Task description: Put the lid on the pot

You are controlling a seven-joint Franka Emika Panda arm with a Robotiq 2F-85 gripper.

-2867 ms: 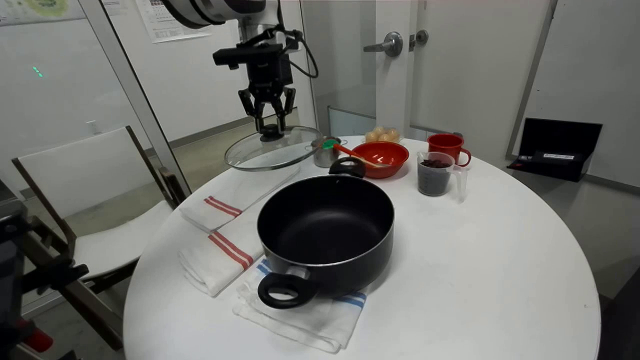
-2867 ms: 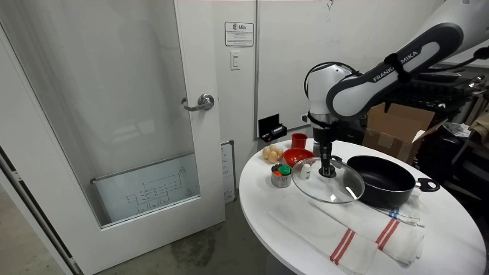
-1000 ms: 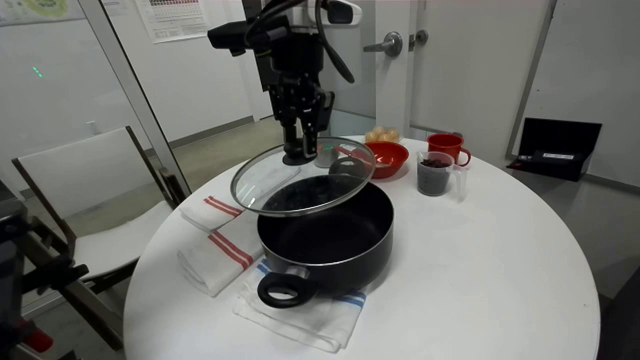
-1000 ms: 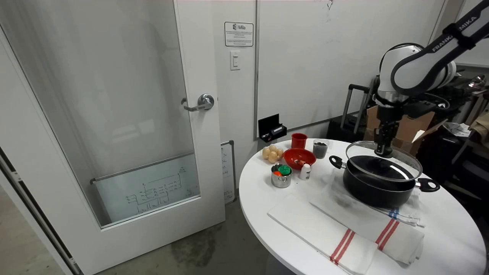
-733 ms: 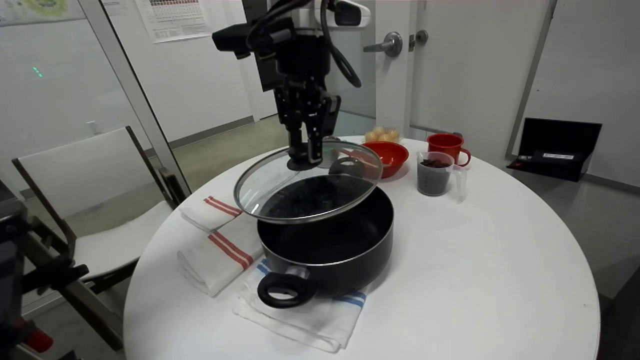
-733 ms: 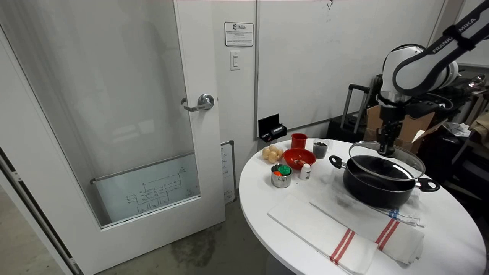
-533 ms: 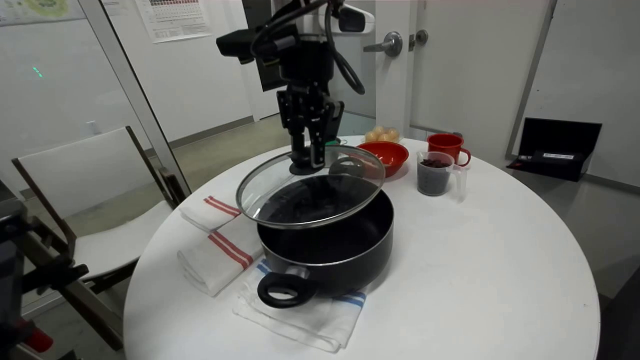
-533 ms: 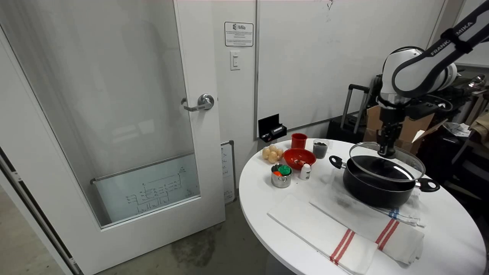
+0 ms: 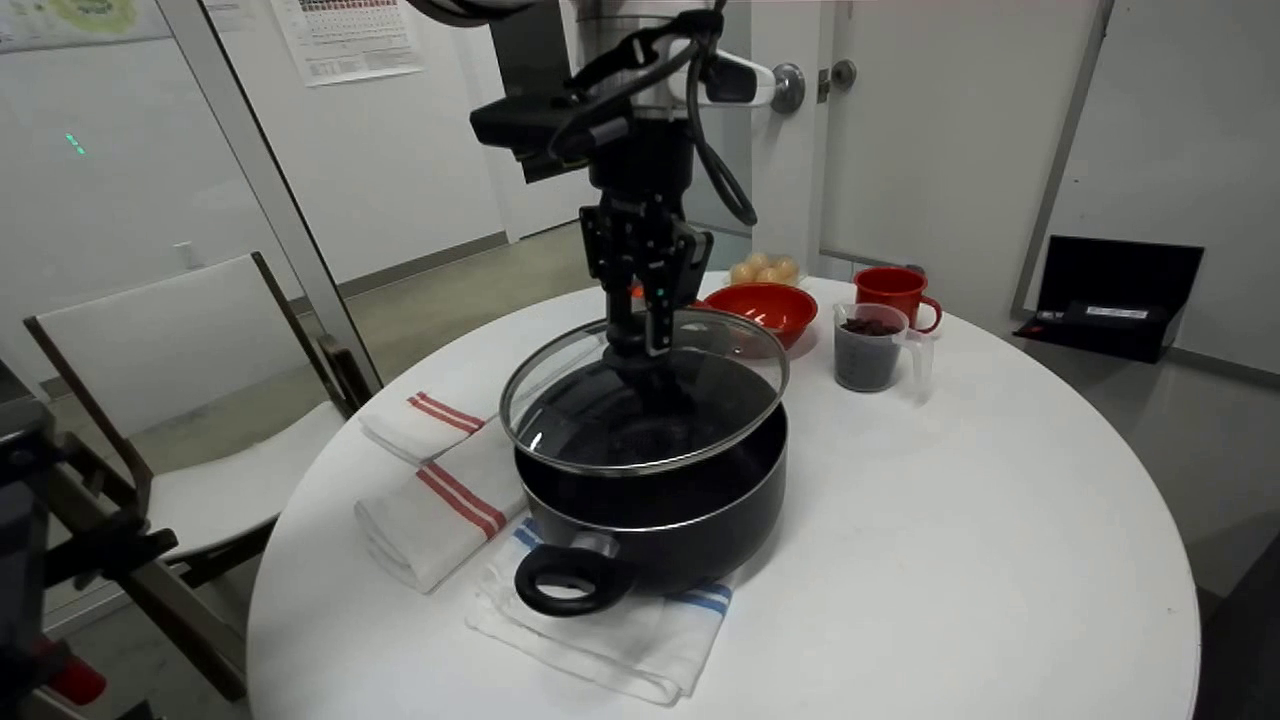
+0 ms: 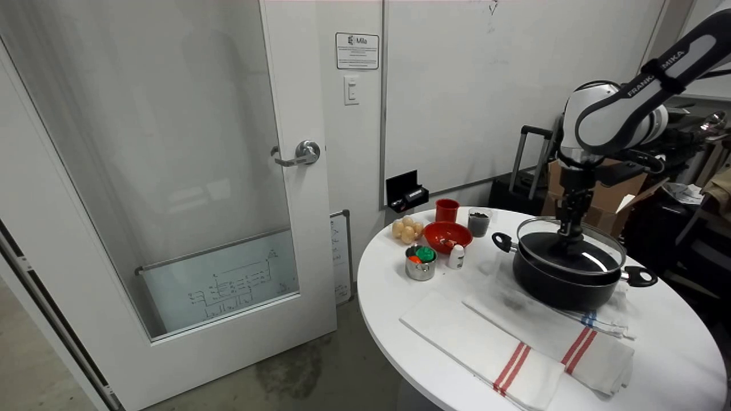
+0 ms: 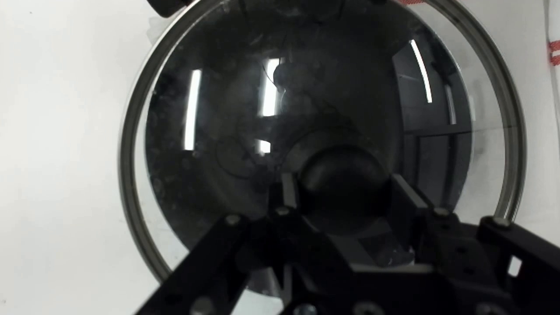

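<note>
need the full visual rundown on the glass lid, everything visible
The lid is round, clear and glass-looking, slightly domed, with a thin metallic rim and a dark central knob. The gripper holds it by that knob; nothing else is seen touching it. It hangs above the pot, apparently a little tilted, with a gap visible at the pot's near edge, so not seated. Light reflections show on the glass in the wrist view.

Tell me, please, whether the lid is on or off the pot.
Off: the hand holds the lid above the pot; in an exterior view, the pot's inside shows below the lid's near edge.
</note>
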